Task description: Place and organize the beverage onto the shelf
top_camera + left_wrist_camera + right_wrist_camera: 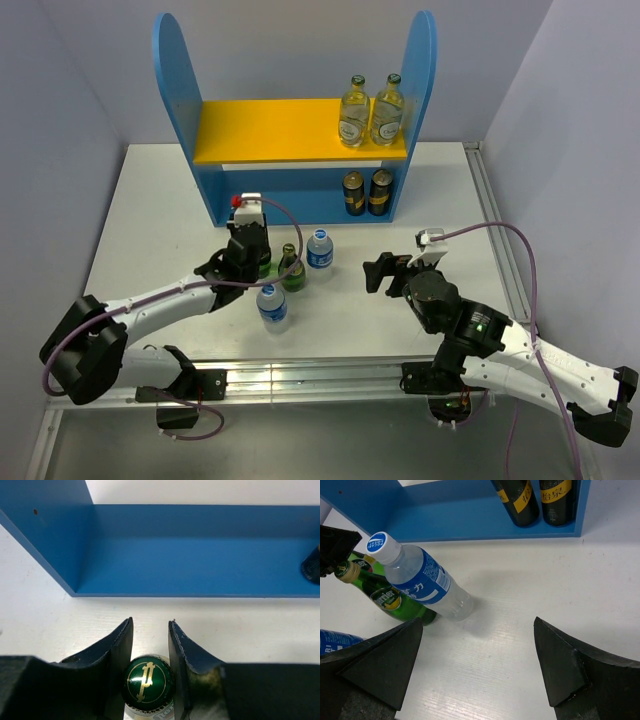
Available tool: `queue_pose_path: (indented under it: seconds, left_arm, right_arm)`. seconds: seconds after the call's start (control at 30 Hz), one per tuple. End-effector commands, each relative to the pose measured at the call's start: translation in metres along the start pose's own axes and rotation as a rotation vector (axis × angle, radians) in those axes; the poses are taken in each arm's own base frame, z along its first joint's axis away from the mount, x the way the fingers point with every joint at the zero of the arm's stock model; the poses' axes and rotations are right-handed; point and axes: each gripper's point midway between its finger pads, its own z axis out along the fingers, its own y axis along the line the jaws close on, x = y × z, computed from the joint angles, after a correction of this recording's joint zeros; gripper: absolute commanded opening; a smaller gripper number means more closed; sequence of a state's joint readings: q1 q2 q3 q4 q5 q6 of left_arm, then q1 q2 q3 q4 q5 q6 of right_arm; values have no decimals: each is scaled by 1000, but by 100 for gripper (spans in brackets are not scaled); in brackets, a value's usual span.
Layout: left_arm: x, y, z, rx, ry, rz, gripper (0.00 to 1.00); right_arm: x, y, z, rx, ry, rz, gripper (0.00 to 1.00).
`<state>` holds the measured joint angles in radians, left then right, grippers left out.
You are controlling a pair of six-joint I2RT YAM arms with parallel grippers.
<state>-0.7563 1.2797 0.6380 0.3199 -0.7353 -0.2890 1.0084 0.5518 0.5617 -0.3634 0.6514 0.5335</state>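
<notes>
Green glass sits between the fingers of the left tool (150,622). Its jaws are closed around the capped top of one green bottle (148,682), which stands upright just in front of the shelf (175,90).

You see the second green bottle (292,270) just beside it on the desk (150,220). One water bottle (319,248) stands to the right of that, and the other water bottle (272,305) stands nearer the arm bases.

The right tool (477,622) is spread wide and holds nothing. It sits to the right of this group, apart from every bottle.

The left clear glass bottle (354,112) and the right clear glass bottle (387,110) stand side by side at the right end of the yellow-orange upper board (270,130). On the lower level beneath them stands a pair of dark bottles (353,193) with yellow labels.
</notes>
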Motion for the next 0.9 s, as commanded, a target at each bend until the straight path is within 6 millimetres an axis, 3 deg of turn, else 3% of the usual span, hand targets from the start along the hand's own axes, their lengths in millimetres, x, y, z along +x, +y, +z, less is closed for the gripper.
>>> queue_pose_path:
  seconds: [0.0,0.07,0.13,0.17,0.2,0.27,0.3,0.37,0.4,0.47,0.5,0.57,0.6,0.67,0.7,0.77,0.8,0.87]
  left_arm:
    - [-76,-1,-6,-19,-134,-87,0]
    - [-88,0,-7,-25,-130,-75,0]
    - [-118,-1,-9,-15,-156,-103,0]
    - [-120,0,-9,-16,-132,-85,0]
    - [-145,-2,-12,-6,-159,-116,0]
    - [-160,-1,-13,6,-153,-103,0]
    - [-187,-1,-18,10,-190,-129,0]
    - [-204,-1,-19,2,-197,-106,0]
    - [-227,0,-25,3,-221,-115,0]
    - [-244,-2,-24,12,-230,-105,0]
    - [-266,-2,-30,22,-249,-119,0]
    - [-280,-2,-26,9,-253,-112,0]
    - [-303,-1,-32,11,-290,-137,0]
    - [-313,-2,-30,-6,-294,-116,0]
    - [-333,1,-36,-5,-328,-135,0]
    - [-340,2,-28,-21,-328,-126,0]
    - [-358,5,-33,-23,-357,-148,0]
    - [-365,12,-24,-67,-368,-155,0]
  right_arm:
    - [-2,-1,0,9,-18,8,98]
    - [-3,-1,-1,5,-21,11,98]
    - [-3,-1,-1,4,-22,12,98]
    - [-3,-2,-1,6,-23,14,98]
    - [-3,-2,-1,6,-23,15,98]
    - [-3,-2,-2,4,-25,16,98]
    - [-4,-2,-2,2,-26,19,98]
    - [-4,-2,-2,2,-26,19,98]
    - [-3,-2,-2,3,-24,17,98]
    - [-4,-3,-2,7,-26,17,98]
    - [-4,-3,-2,7,-28,20,98]
    - [-5,-4,-2,13,-31,22,98]
    - [-5,-4,-2,15,-34,21,98]
    - [-5,-4,-2,15,-30,19,98]
    - [-5,-4,-2,15,-31,21,98]
    - [-4,-4,-1,16,-29,16,98]
    - [-5,-4,-1,15,-30,21,98]
    - [-4,-5,-1,19,-30,16,98]
